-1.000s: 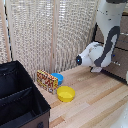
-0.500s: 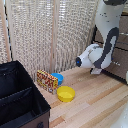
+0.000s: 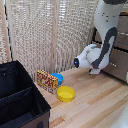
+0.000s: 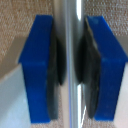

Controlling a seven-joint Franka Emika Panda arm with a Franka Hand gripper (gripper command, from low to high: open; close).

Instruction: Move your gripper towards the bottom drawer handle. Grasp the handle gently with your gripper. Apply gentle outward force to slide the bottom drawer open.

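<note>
Handle hidden in the exterior view: the arm [image 3: 102,50] reaches low to the dresser [image 3: 119,55] at the exterior view's right; a yellow bowl [image 3: 65,93] sits on the floor. Wrist view: blue fingers [image 4: 42,65] clamp the silver handle [image 4: 71,65] between them.

Bright blue fingers [image 4: 42,65] with dark grey pads, and between them a shiny silver bottom drawer handle [image 4: 71,65]. White and grey robot arm [image 3: 102,37] against pale beige slatted blinds [image 3: 50,35]. A yellow bowl [image 3: 65,93], a blue bowl [image 3: 58,78], a red-and-yellow patterned box [image 3: 47,81], a black bin [image 3: 20,102], all on a light wood floor [image 3: 95,105]. Brown dresser [image 3: 120,55].
</note>
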